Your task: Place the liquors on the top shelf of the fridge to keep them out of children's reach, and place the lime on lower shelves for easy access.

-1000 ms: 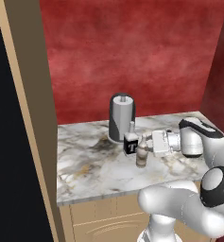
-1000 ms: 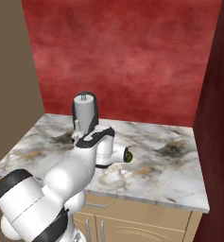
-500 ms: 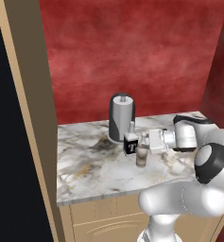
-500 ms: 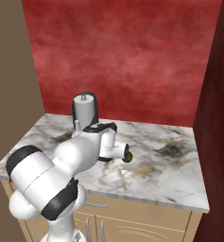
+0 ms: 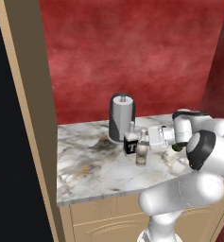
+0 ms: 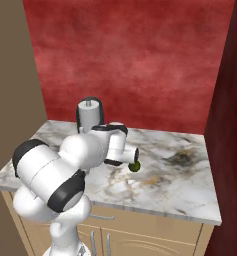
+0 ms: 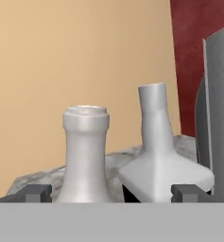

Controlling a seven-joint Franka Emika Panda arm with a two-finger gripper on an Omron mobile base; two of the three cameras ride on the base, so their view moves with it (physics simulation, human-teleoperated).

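Two liquors stand on the marble counter (image 5: pixel 90 170). One is a clear square bottle (image 5: pixel 131 144) with a black label. The other, to its right, is a slim beige bottle (image 5: pixel 142 151) with a white neck. My gripper (image 5: pixel 147 139) is level with the slim bottle's neck, open, holding nothing. In the hand view the slim bottle (image 7: pixel 86 156) stands between the two fingertips (image 7: pixel 38 193) without touching them, and the square bottle (image 7: pixel 156 142) is just to its right. The lime (image 6: pixel 134 167) lies on the counter beside my forearm. The fridge (image 5: pixel 14 142) is the dark mass at far left; its top shelf and lower shelves are hidden.
A grey paper-towel roll (image 5: pixel 121 117) on its holder stands just behind the bottles, against the red wall. A tan wooden panel (image 5: pixel 35 118) rises between the counter and the fridge. A dark red wall (image 6: pixel 232 125) closes the counter's right end.
My hand has slid left along the counter toward the slim bottle while the elbow swung round. The bottles and the lime have stayed put.
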